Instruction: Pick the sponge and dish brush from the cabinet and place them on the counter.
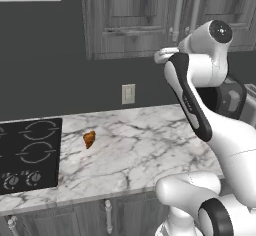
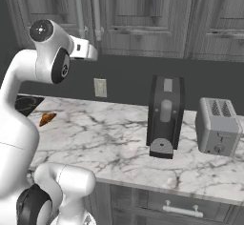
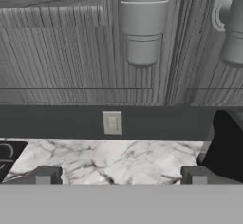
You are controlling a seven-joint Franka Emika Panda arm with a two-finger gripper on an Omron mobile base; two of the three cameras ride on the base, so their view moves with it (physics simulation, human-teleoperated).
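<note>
The cabinet [image 1: 125, 15] hangs over the counter with its grey wood-grain doors closed, so the sponge and dish brush are hidden. My gripper [image 3: 120, 175] is open, its two dark fingertips [image 3: 42, 175] wide apart with nothing between them. It faces the lower ends of two silver bar handles [image 3: 142, 28] from a short distance. In both base views my white hand [image 1: 164, 56] [image 2: 86, 50] is raised near the cabinet's bottom edge, just under those handles [image 2: 96, 9]. The white marble counter [image 1: 145, 145] lies below.
A black cooktop [image 1: 27, 152] sits at the counter's left, with a small orange-brown lump [image 1: 89, 139] beside it. A dark coffee machine [image 2: 164, 117] and a silver toaster [image 2: 218, 126] stand to the right. A wall outlet [image 3: 112, 122] is on the dark backsplash.
</note>
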